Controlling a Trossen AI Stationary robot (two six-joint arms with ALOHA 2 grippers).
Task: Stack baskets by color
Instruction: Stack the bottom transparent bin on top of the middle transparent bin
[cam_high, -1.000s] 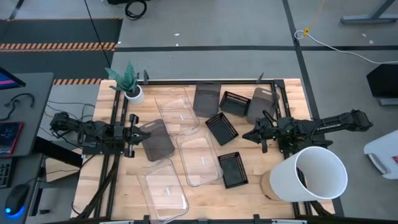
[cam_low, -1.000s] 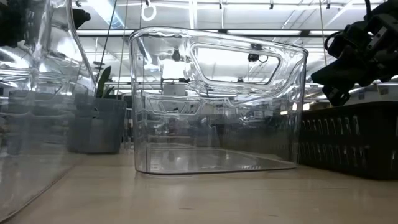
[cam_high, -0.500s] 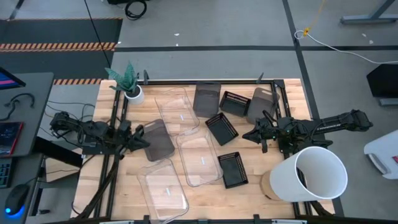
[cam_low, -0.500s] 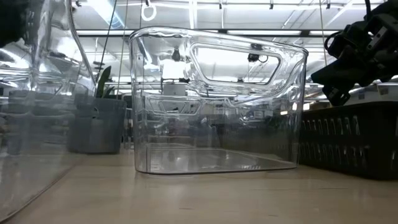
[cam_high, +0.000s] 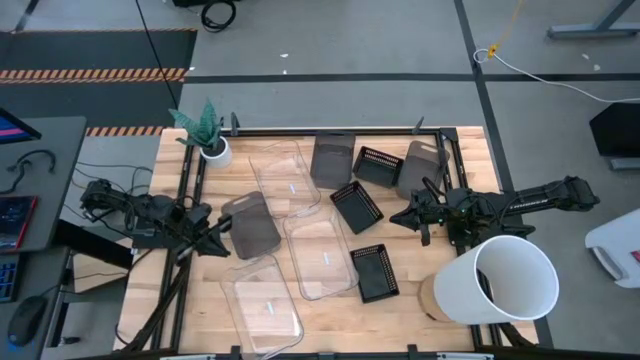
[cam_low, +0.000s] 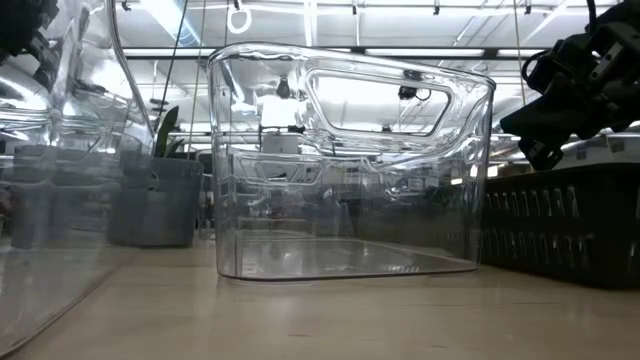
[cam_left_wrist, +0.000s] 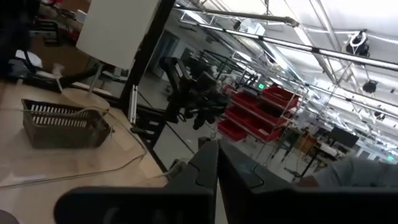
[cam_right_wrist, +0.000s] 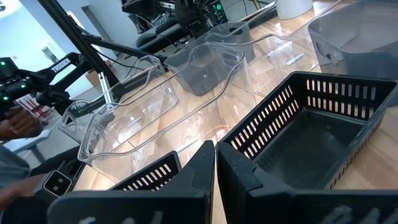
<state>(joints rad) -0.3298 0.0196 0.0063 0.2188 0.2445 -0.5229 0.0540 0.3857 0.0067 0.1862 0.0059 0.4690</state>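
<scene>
With my left gripper (cam_high: 218, 241) pinched shut, empty, beside the smoky grey rectangular plastic basket (cam_high: 250, 222), I must reopen before gripping its rim.

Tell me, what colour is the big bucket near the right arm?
White; the bucket shows best in the high view.

Left claw (cam_high: 217, 243) now shut, swung toward table's front.
</scene>
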